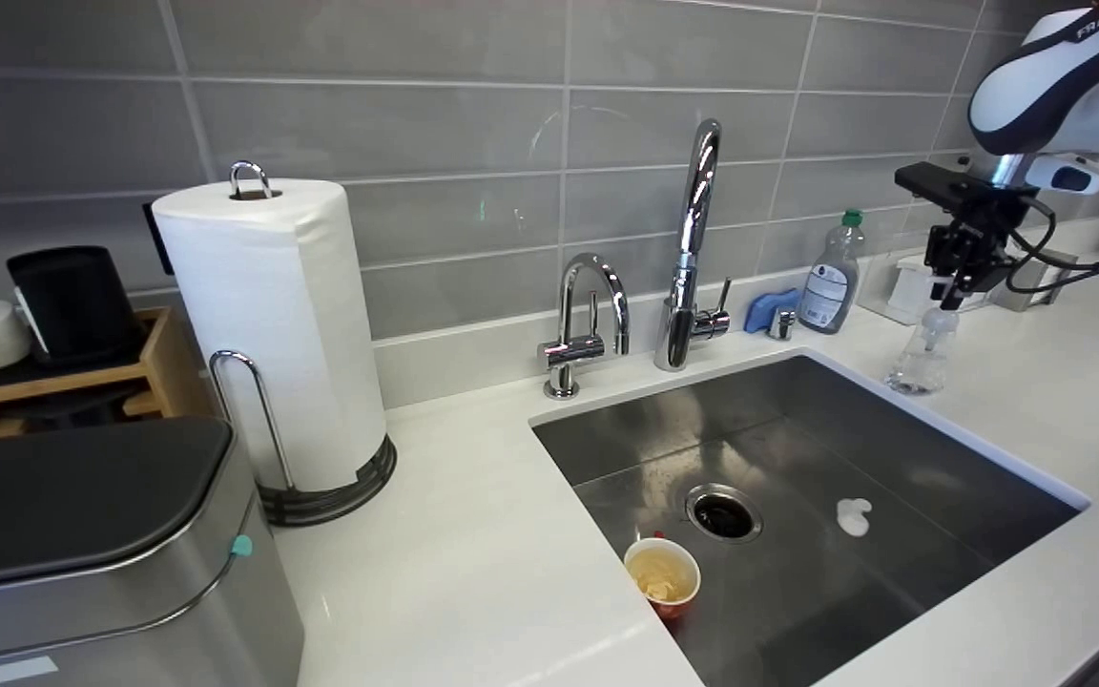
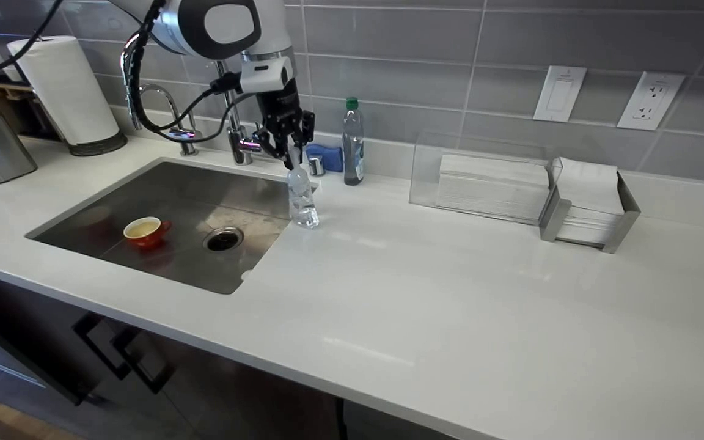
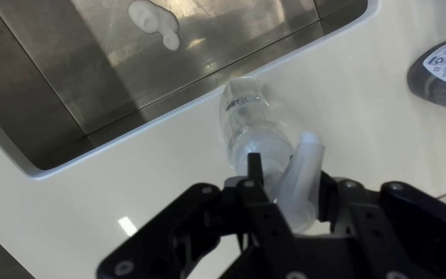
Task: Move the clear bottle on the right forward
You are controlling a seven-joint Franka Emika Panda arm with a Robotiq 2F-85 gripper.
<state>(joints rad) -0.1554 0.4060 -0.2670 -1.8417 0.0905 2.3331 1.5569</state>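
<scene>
Our fingers [image 3: 254, 164] clasp the tilted clear bottle [image 2: 302, 198] by its top beside the sink [image 1: 778, 601], so if we drift sinkward its base could slip inside.

There are two bottles [image 2: 302, 201], two chrome faucets [image 1: 683, 291] and two wall plates [image 2: 560, 93]. One sink [image 1: 788, 577] and one red mug [image 2: 145, 239] show.

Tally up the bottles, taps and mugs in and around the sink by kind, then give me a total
Bottles: 2 (clear bottle, green-capped bottle)
Taps: 2 (taller tap, shorter tap)
Mugs: 1 (red mug)
Total: 5
</scene>
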